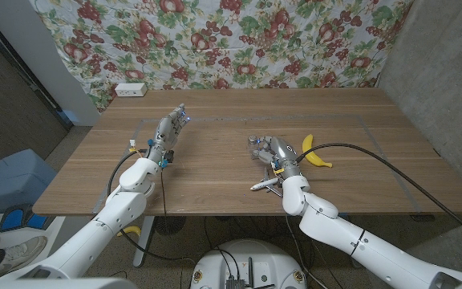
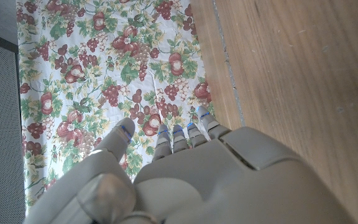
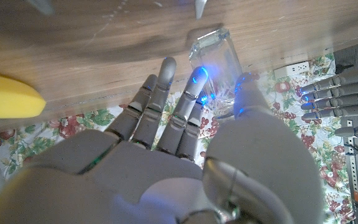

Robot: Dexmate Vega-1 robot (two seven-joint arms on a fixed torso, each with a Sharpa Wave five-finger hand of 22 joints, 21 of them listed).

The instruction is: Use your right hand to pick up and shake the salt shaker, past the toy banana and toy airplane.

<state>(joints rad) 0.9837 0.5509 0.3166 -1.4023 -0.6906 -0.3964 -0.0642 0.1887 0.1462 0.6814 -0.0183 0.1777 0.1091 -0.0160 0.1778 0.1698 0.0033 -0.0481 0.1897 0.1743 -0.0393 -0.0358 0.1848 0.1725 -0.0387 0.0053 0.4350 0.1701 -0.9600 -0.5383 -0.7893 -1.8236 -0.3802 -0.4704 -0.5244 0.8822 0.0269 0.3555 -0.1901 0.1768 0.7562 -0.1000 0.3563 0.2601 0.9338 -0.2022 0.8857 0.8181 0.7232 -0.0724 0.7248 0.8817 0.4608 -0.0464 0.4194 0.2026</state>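
Observation:
The clear glass salt shaker [image 1: 256,144] stands on the wooden table [image 1: 215,172], just left of my right hand [image 1: 277,155]. In the right wrist view the shaker [image 3: 218,59] sits between my thumb [image 3: 248,93] and a fingertip [image 3: 195,81], both touching the glass, while the other fingers stay stretched out. The yellow toy banana [image 1: 316,154] lies right of that hand, and its end shows in the wrist view [image 3: 8,102]. The small white toy airplane [image 1: 265,185] lies nearer to me. My left hand [image 1: 170,130] stands apart at the table's left, fingers spread and holding nothing.
A floral cloth [image 1: 239,40] hangs behind the table. A white socket strip [image 1: 131,90] lies at the far left corner. Bare wood stretches between the two hands and beyond the shaker. A blue bin [image 1: 10,181] stands on the floor at the left.

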